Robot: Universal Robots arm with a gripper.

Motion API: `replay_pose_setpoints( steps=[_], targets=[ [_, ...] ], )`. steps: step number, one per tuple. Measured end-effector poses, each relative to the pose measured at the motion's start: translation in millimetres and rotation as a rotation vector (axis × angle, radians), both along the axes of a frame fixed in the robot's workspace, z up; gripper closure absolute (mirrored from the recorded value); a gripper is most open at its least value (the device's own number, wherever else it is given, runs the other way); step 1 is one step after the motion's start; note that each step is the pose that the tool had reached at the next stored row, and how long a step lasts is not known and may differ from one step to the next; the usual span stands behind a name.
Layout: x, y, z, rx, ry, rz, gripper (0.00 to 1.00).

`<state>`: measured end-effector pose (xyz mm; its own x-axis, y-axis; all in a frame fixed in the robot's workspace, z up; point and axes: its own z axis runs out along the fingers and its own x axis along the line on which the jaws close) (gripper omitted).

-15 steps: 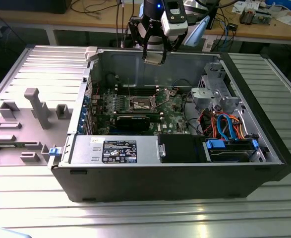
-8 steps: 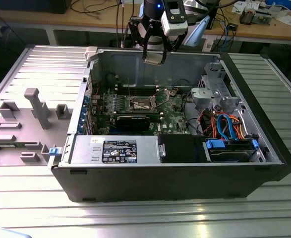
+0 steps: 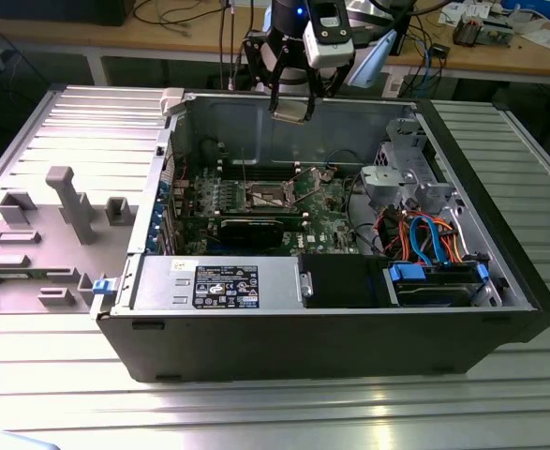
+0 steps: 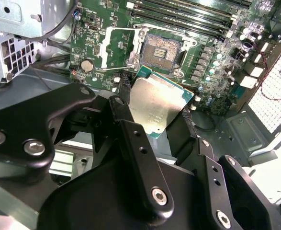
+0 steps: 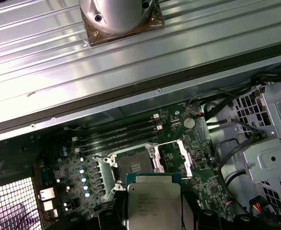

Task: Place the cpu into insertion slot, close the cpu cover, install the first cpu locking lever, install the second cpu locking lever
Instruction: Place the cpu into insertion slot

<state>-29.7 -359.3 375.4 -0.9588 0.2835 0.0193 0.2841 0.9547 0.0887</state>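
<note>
At the exterior view's left, a grey plastic rack (image 3: 64,202) lies on the ribbed metal surface (image 3: 499,394), just beside the open computer case (image 3: 331,328). About midway across the case, the green board (image 3: 335,211) carries the socket (image 3: 263,195). My tool (image 3: 291,98) hangs well above it, near the case's back wall. Further toward the exterior view's right sit a metal drive cage (image 3: 401,178) and a bundle of blue and orange cables (image 3: 423,234).

My tool is clamped on the chip (image 4: 155,109). In the second wrist view a dark finger (image 4: 125,93) presses on each of 2 opposite edges, and the silver top faces the camera. The chip is in the air, apart from the socket, which is bare with its contacts showing. The cover (image 4: 117,45) lies swung open beside the socket.

I judge this to be step 1 of 4, placing the chip, with none of the other 3 done. Finishing it calls for holding the chip level and square over the socket with the edges matched. It then has to go down gently, since those contacts look delicate.
</note>
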Motion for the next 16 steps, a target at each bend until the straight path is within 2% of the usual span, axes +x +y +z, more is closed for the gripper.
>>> replay_pose_setpoints(
  steps=[12, 16],
  targets=[
    [0.0, 0.0, 0.0, 0.0, 0.0, -0.013, 0.46],
    [0.0, 0.0, -0.1, 0.0, 0.0, -0.035, 0.46]
  ],
)
